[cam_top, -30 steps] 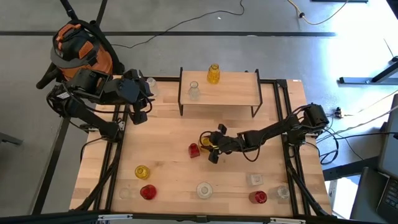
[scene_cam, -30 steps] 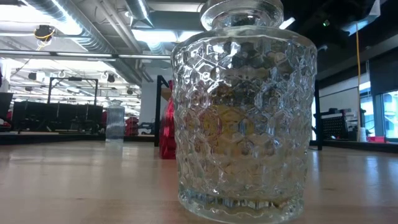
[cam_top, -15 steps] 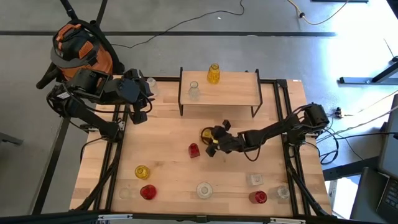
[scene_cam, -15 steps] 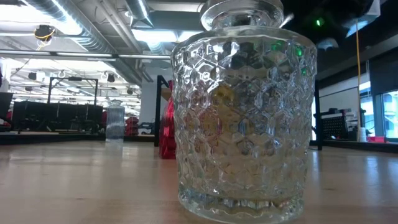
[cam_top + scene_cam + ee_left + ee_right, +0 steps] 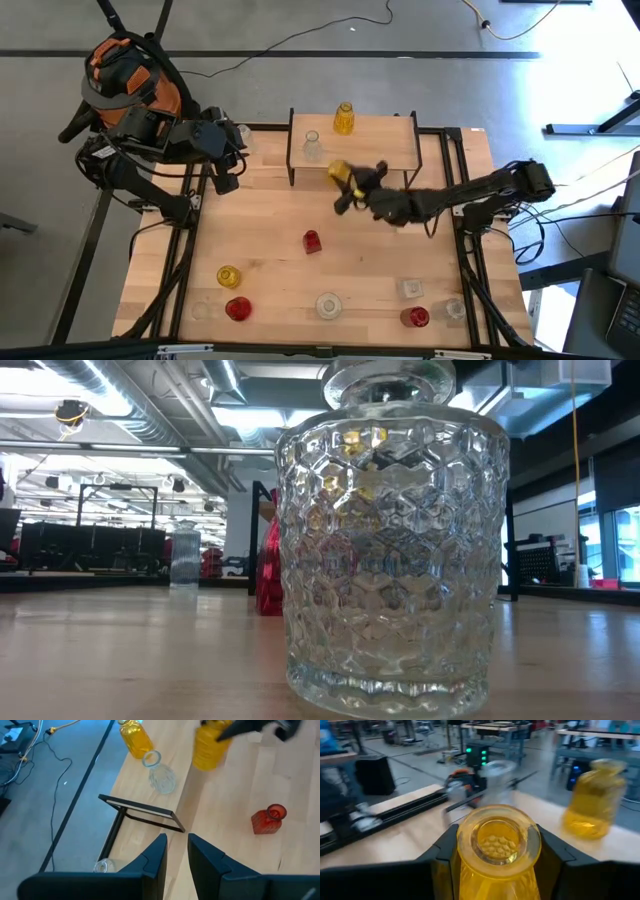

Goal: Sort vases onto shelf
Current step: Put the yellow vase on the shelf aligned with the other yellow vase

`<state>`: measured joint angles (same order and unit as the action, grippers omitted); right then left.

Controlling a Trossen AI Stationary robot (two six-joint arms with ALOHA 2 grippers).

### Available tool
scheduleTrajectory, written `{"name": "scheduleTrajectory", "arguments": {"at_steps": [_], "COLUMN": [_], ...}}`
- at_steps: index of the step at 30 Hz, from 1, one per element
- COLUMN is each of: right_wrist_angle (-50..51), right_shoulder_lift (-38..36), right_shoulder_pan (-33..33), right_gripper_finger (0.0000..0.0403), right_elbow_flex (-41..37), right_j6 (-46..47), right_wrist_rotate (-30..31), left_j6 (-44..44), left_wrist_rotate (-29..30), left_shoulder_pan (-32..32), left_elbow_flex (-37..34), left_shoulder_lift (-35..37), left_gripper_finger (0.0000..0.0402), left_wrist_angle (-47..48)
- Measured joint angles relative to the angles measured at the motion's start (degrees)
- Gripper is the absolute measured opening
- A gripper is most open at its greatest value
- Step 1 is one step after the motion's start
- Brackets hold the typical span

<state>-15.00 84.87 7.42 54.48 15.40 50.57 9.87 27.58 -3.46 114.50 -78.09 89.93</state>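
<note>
**Right gripper holds a yellow vase beside the shelf**

From above, you see a butcher-block table with a small light-wood shelf on thin black legs at its far edge. Two vases stand on the shelf: a yellow one and a clear one. Your right gripper reaches across the table, its fingers closed around a third vase, a yellow one with a wide mouth, just beside the shelf's front edge. On the tabletop you can count nine more: a small red faceted vase near the middle, a yellow vase, two further red ones, and clear ones along the near edge and one by the left arm. Your left gripper waits at the table's far left corner.

At table height, a clear vase with a honeycomb-patterned body fills the frame; a red vase and a slim clear one stand behind it.

In the left wrist view, the left gripper's dark fingers stand slightly apart, holding nothing. Beyond them are the shelf, its two vases, the held yellow vase and the red faceted one.

In the right wrist view, the held vase's round honeycomb-textured mouth sits clamped between the dark fingers; the shelf's yellow vase stands beyond.

No writing is readable.
</note>
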Motion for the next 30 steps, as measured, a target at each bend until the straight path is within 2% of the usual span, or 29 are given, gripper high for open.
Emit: {"name": "scheduleTrajectory", "arguments": {"at_steps": [5, 9, 14, 17, 23, 30], "right_wrist_angle": [0.3, 5.2, 9.0, 8.7, 9.9, 10.1], "right_shoulder_lift": [-1.8, -1.8, -1.7, -1.7, -1.4, -1.3], "right_shoulder_pan": [-8.9, -16.0, -20.1, -21.5, -22.2, -23.3], "right_gripper_finger": [0.0146, 0.0146, 0.0146, 0.0146, 0.0146, 0.0146], "right_elbow_flex": [0.1, 1.7, 2.1, 2.1, 2.2, 2.3], "right_j6": [-5.3, -3.3, -2.1, -2.3, -3.0, -3.6], "right_wrist_rotate": [-6.9, -14.9, -17.8, -22.4, -21.4, -23.2], "left_j6": [0.0, 0.0, 0.0, 0.0, -0.7, -1.6], "left_wrist_rotate": [-0.1, -0.2, -0.2, -0.2, -0.1, 0.4], "left_shoulder_pan": [0.9, 1.0, 1.0, 1.0, 1.0, 1.0], "left_elbow_flex": [0.0, 0.0, 0.0, 0.0, 0.0, 0.0], "left_shoulder_lift": [0.0, 0.0, 0.0, 0.0, 0.0, 0.0], "left_gripper_finger": [0.0069, 0.0069, 0.0069, 0.0069, 0.0069, 0.0069], "left_wrist_angle": [-0.1, -0.2, -0.2, -0.2, -0.2, -0.4]}}
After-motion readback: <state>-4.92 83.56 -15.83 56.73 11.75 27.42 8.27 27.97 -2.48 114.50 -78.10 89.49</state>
